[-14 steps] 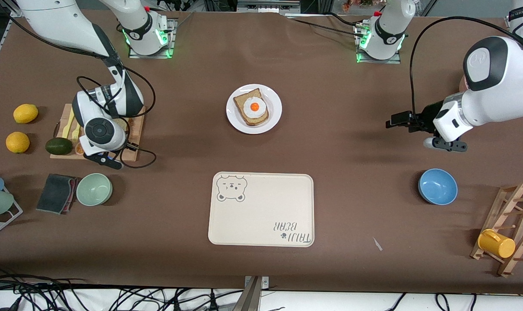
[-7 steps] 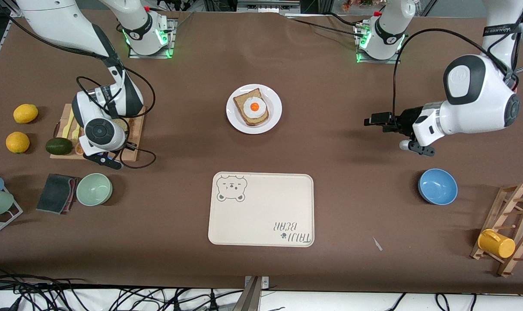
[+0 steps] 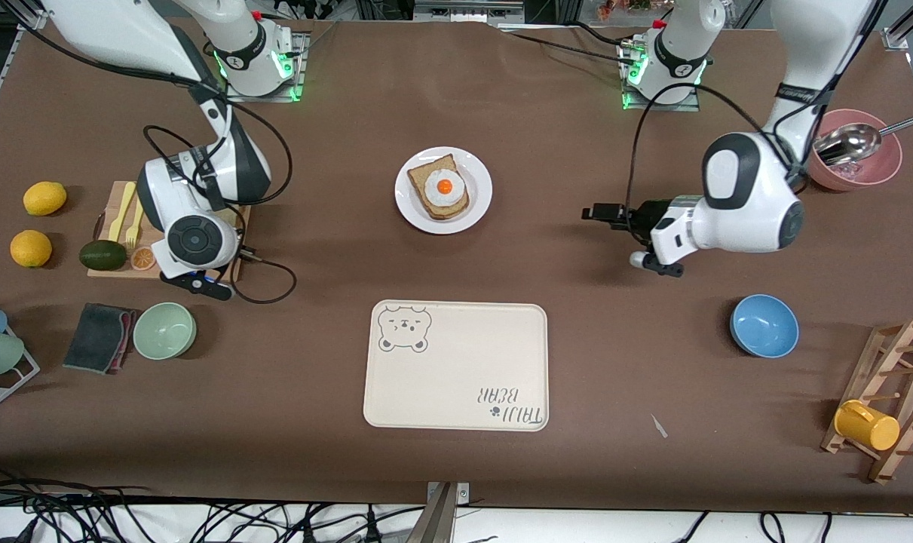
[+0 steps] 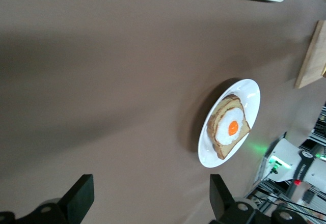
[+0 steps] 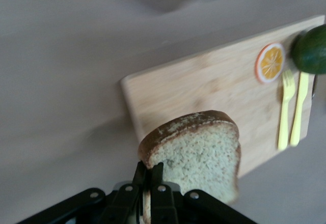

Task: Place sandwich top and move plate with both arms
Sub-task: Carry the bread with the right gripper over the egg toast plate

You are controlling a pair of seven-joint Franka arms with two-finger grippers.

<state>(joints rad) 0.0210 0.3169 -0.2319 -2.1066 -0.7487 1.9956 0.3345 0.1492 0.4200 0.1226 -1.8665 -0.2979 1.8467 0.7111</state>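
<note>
R gripper [image 5: 148, 179] pinches sandwich top [image 5: 196, 150], lower edge cut off.

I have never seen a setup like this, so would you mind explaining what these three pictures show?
Two white robot arms work at a brown table. The wide picture looks down from across the table; the other two come from cameras on the wrists. The right pincer is shut on the sandwich top, lifted over a wooden cutting board. The left pincer is open, over bare table toward the plate, which carries egg-topped bread. Nearer the camera lies a cream tray.
</note>
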